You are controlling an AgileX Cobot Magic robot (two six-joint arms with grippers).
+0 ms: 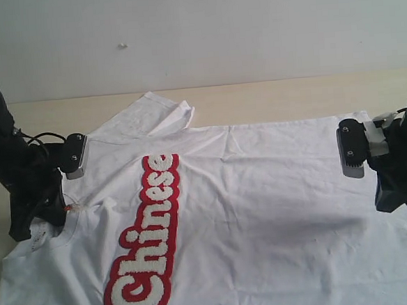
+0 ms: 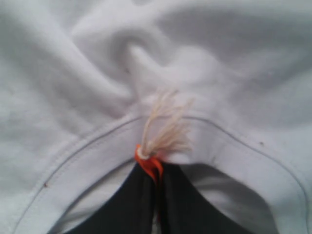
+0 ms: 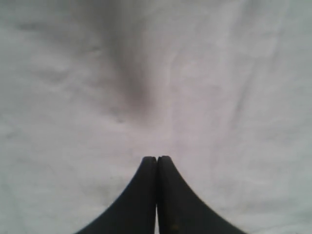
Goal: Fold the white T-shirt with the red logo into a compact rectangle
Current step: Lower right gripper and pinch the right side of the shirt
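The white T-shirt point(image 1: 263, 211) lies spread flat on the table, neck toward the left. The red logo point(image 1: 148, 243) with white letters runs along its chest. My left gripper point(image 2: 157, 168) is shut on the ribbed collar point(image 2: 97, 156), pinching the orange neck tag point(image 2: 148, 163) and a tuft of pale threads between its black fingers; in the exterior view it stands at the collar point(image 1: 67, 214). My right gripper point(image 3: 157, 159) is shut with its tips together, nothing visible between them, just over plain white cloth point(image 3: 219, 97) at the shirt's right end.
The shirt rests on a light wooden table point(image 1: 276, 98) with a white wall behind. One sleeve point(image 1: 160, 112) lies bunched at the far edge. The left arm point(image 1: 16, 172) and the right arm point(image 1: 400, 167) stand at the two ends of the shirt.
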